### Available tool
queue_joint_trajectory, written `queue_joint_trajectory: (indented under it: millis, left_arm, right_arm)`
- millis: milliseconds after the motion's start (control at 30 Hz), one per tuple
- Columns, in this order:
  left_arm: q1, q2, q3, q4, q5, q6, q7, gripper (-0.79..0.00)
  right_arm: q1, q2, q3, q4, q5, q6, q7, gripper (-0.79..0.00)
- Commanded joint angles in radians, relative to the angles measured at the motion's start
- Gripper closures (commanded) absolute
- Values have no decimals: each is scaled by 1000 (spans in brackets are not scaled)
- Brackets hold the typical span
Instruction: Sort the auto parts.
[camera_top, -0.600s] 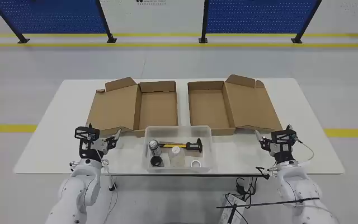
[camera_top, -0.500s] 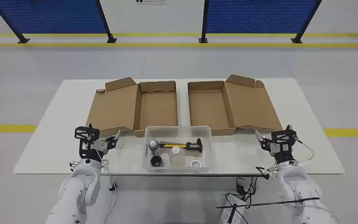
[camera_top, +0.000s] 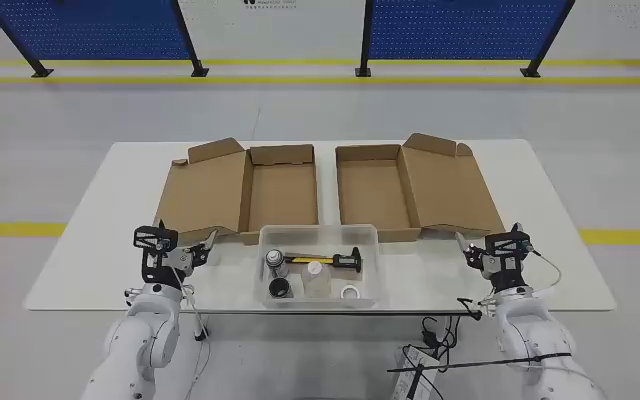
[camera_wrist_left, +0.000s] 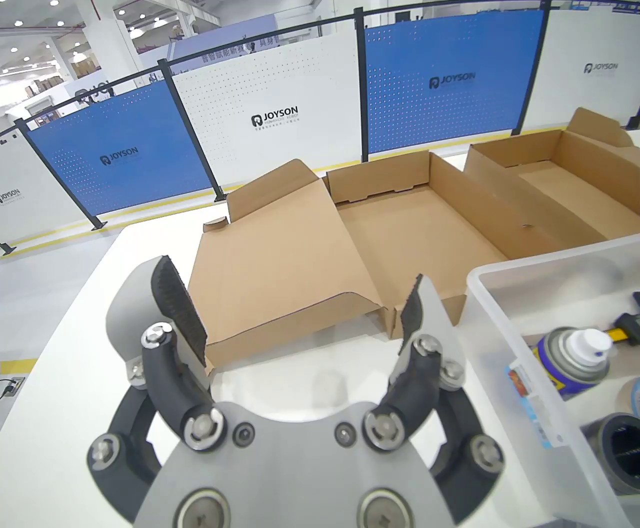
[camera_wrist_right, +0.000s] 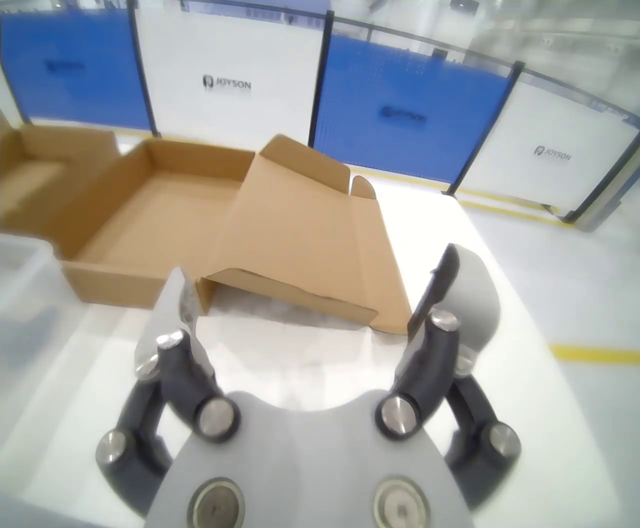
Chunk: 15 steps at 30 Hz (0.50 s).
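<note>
Auto parts (camera_top: 320, 262) lie crowded in the clear bin (camera_top: 320, 228) at the near table (camera_top: 560, 200) edge; left gripper (camera_wrist_left: 292, 280) and right gripper (camera_wrist_right: 314, 267) flank it, both wide open and empty. Risk: a reach may clip the bin wall and drag it, and the round spray can (camera_wrist_left: 575, 350) may slip from the pads (camera_wrist_left: 180, 305) or topple neighbours.

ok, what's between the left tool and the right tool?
The clear bin of parts sits on the table between the left tool and the right tool, as the top view shows.
</note>
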Motion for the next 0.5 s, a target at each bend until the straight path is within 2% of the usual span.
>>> queue_joint_trajectory:
  millis: [0,200,467]
  left_arm:
    - [-16,-2,7,-13,2,-3,7,-785]
    - [-81,-5,45,-64,-5,-47,-41,-785]
    - [-138,-11,148,-178,-81,-192,-137,-785]
  right_arm:
    - [0,0,0,0,0,0,0,-785]
    - [0,0,0,0,0,0,0,-785]
    - [0,0,0,0,0,0,0,-785]
